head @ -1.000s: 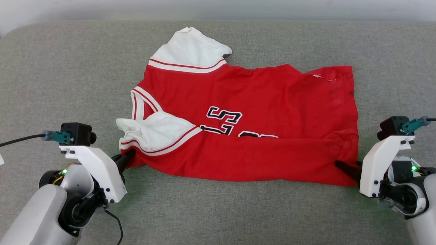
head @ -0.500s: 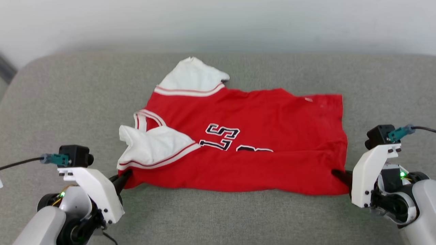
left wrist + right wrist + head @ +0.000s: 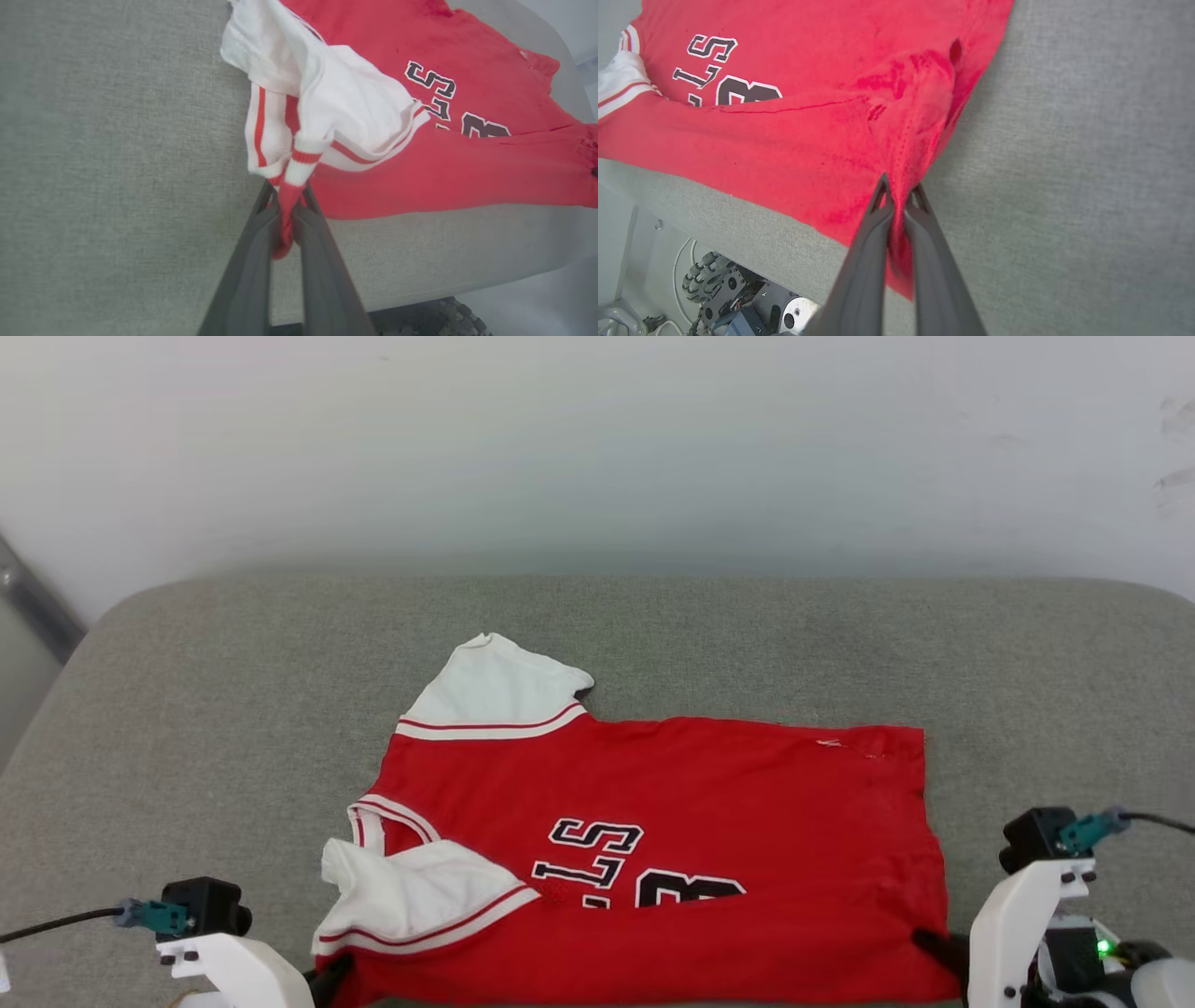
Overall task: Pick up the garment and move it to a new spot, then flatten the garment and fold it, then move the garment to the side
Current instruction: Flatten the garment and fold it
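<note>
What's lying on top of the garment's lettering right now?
The garment's own red near edge, folded over, covers the lettering's lower part; the white sleeve lies beside it. Letters under that fold cannot be seen.

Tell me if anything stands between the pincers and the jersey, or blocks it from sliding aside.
Nothing visible does. The left pincer is shut on the garment at its striped sleeve trim, the right pincer on its red hem corner. No other thing shows on the grey surface to either side.

Grey fabric surface (image 3: 187,709) — perhaps a cushion — bears the red garment (image 3: 700,784).
</note>
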{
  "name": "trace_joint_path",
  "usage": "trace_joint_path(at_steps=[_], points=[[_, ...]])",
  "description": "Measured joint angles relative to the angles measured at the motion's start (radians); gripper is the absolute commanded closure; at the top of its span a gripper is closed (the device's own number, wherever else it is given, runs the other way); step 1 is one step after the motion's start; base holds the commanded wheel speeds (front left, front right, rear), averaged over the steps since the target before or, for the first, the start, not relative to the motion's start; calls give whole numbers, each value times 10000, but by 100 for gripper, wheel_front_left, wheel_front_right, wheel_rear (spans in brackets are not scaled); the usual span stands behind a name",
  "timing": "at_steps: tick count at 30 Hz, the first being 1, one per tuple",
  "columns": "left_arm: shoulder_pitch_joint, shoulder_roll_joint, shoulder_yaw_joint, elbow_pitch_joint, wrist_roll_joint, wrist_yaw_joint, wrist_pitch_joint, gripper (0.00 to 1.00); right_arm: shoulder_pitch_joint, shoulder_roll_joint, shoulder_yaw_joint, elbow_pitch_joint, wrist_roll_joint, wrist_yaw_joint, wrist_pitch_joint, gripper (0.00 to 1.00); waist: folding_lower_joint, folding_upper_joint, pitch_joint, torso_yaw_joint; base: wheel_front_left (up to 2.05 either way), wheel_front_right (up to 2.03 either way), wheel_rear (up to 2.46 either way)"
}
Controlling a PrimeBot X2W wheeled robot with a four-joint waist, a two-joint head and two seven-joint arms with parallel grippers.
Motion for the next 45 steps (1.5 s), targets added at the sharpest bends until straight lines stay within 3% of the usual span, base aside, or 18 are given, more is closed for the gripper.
trace_joint_path(at_steps=[3, 4, 5, 6, 7, 8, 10, 13, 14, 17, 22, 28, 33, 38, 45], points=[[-9, -299, -88, 291, -128, -38, -15, 100, 407, 211, -209, 165, -224, 0, -261, 100, 0, 0, 99, 38, 0, 0, 0], [-38, -414, -111, 460, -169, -61, -67, 100, 488, 295, -282, 251, -263, -2, -403, 93, 0, 0, 139, 43, 0, 0, 0], [-98, -502, -121, 625, -163, -109, -155, 100, 538, 351, -267, 314, -343, -2, -522, 60, 0, 0, 191, 38, 0, 0, 0], [-194, -566, -127, 846, -169, -153, -194, 66, 566, 410, -274, 376, -407, -2, -692, 0, 0, 1, 246, 26, 0, 0, 0], [-285, -629, -121, 1034, -186, -211, -232, 25, 592, 462, -290, 408, -414, -2, -928, 0, 1, 1, 294, 11, 0, 0, 0], [-363, -669, -130, 1183, -174, -238, -313, 0, 599, 468, -242, 408, -456, -2, -1160, 0, 0, 1, 329, -15, 0, 0, 0], [-442, -723, -86, 1346, -150, -270, -464, 0, 599, 468, -184, 359, -491, -2, -1501, 0, 0, 1, 352, -56, 0, 0, 0], [-805, -767, 86, 1592, 77, -351, -1012, 0, 597, 407, -61, 56, -754, -2, -3149, 0, 1, 0, 366, -216, 0, 0, 0], [-1131, -719, 305, 1546, 431, -196, -1586, 0, 594, 376, -94, -236, -1166, -2, -4431, 0, 0, 0, 315, -326, 0, 0, 0], [-1491, -686, 453, 1442, 798, -27, -2142, 0, 585, 397, -217, -514, -1561, 0, -5520, 0, 0, 0, 292, -468, 0, 0, 0], [-2341, -683, 656, 1302, 1488, 224, -3016, 0, 422, 627, -587, -1141, -2263, 0, -6560, 0, 1, 0, 497, -807, 0, 0, 0], [-3963, -704, 838, 1551, 1653, 207, -3193, 0, -178, 1129, -924, -1946, -2709, 0, -7120, 0, 2, 0, 1326, -1259, 0, 0, 0], [-5584, -491, 823, 2173, 1636, -167, -2606, 0, -748, 1406, -1141, -2476, -2863, 0, -7162, 0, 3, 0, 2349, -1667, 0, 0, 0], [-7030, -115, 723, 3219, 1256, -830, -1409, 0, -1139, 1634, -1162, -2602, -2932, 0, -7242, 0, 4, 0, 3316, -2106, 0, 0, 0], [-8740, 963, 286, 4209, 984, -1411, 1425, 0, -1406, 1824, -1037, -2443, -2880, 0, -7288, 0, 4, 1, 4146, -2796, 0, 0, 0]])
